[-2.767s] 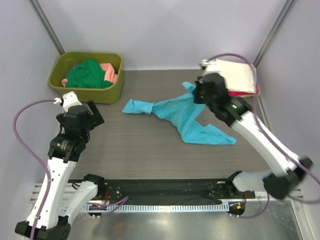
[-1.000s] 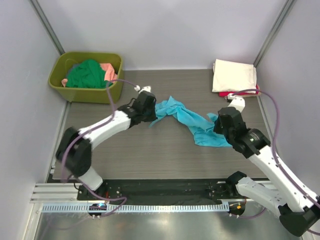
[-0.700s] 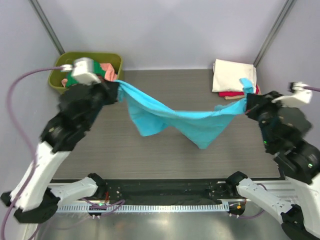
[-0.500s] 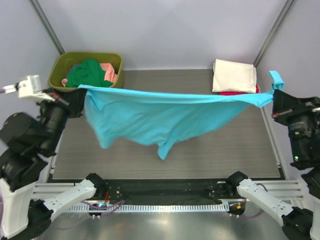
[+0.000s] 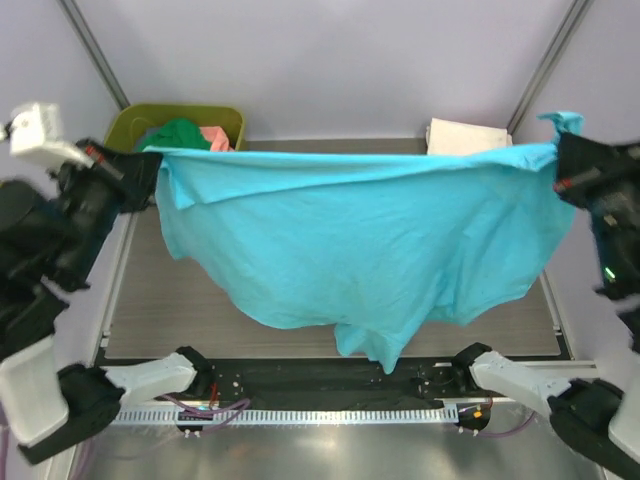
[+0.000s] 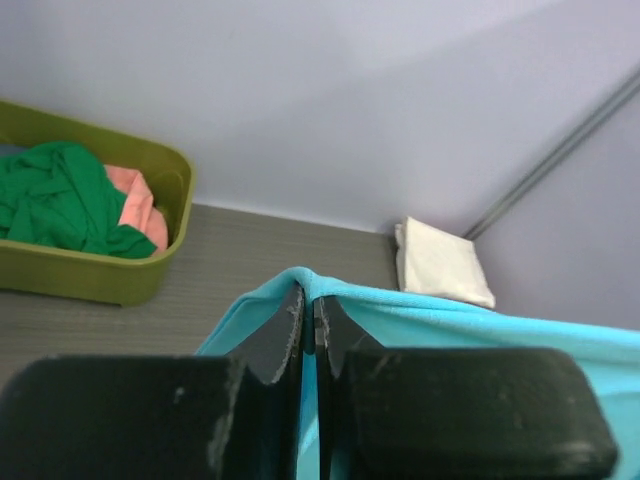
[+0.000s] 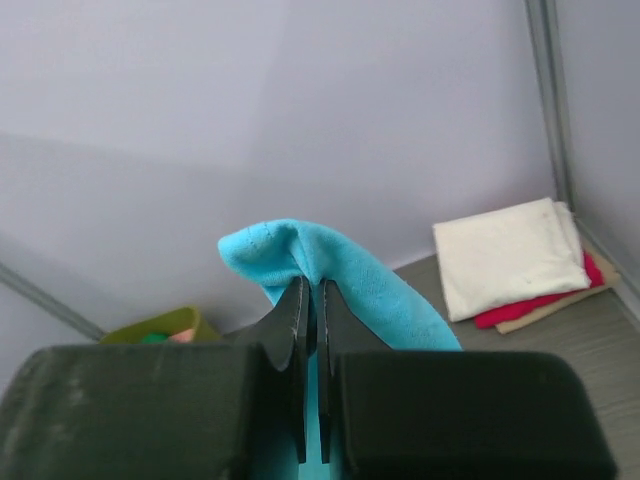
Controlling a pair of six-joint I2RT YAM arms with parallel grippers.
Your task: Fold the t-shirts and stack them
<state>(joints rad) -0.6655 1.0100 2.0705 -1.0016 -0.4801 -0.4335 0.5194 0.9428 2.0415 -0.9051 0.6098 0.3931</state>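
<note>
The right end effector (image 7: 311, 293) pinches a fold of the turquoise t-shirt (image 7: 375, 295).

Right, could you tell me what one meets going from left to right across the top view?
From the left: green shirt → pink shirt → cream shirt → right gripper. The blue shirt spans nearly the whole width, so it has no single place.

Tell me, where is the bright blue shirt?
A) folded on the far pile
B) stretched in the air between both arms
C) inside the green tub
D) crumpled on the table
B: the turquoise t-shirt hangs spread out, one top corner pinched in the left gripper, the other in the right gripper.
</note>
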